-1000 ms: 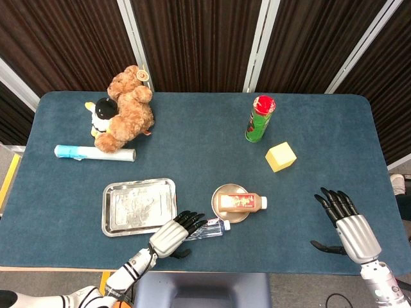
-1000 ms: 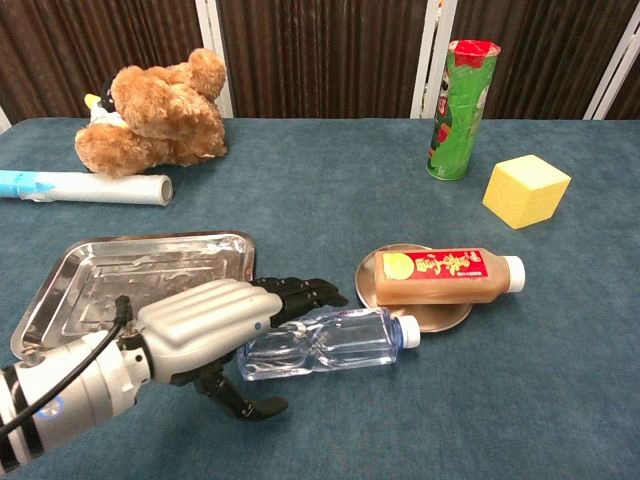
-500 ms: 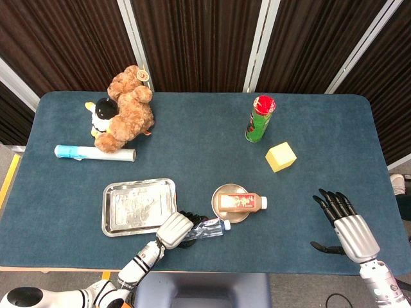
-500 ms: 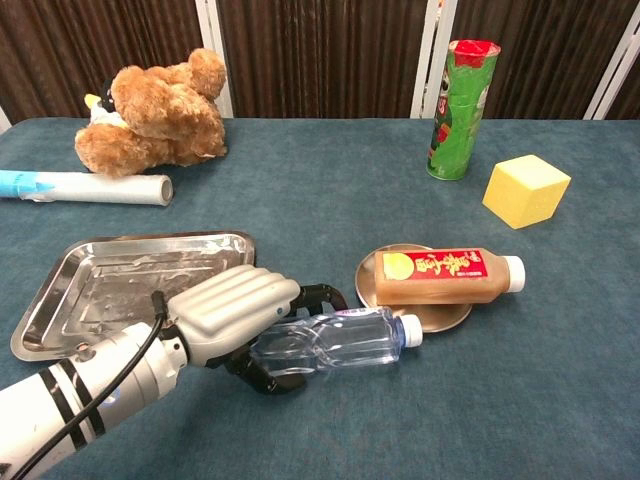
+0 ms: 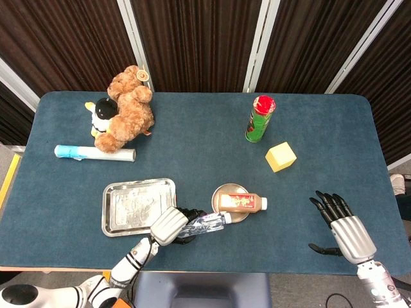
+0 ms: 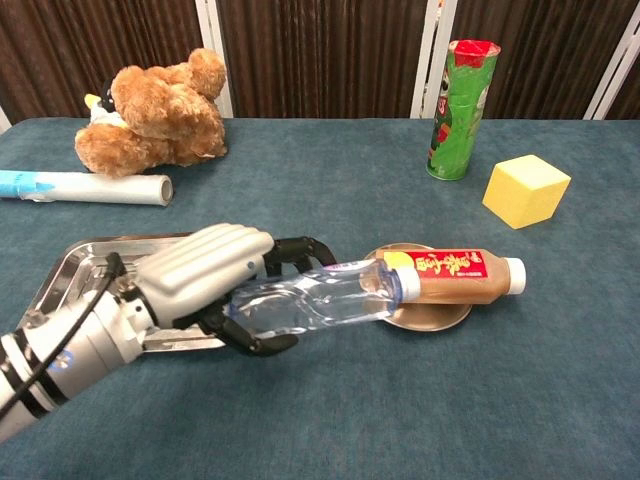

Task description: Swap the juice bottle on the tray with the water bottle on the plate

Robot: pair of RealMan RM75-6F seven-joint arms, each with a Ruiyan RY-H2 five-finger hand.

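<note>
My left hand (image 6: 205, 283) (image 5: 170, 225) grips the clear water bottle (image 6: 320, 297) (image 5: 204, 223) and holds it lifted off the table, cap pointing right toward the plate. The brown juice bottle (image 6: 450, 274) (image 5: 241, 202) with its red label lies on its side on the small round plate (image 6: 432, 317) (image 5: 226, 190). The metal tray (image 6: 75, 268) (image 5: 138, 205) stands left of the plate with nothing in it. Low at the right of the head view, my right hand (image 5: 343, 224) hovers open, holding nothing.
A green snack can (image 6: 458, 95) and a yellow block (image 6: 526, 189) stand at the back right. A teddy bear (image 6: 155, 108) with a penguin toy and a white roll (image 6: 85, 187) lie at the back left.
My left hand has closed around the water bottle and lifted it off the table. The right hand has barely moved.
</note>
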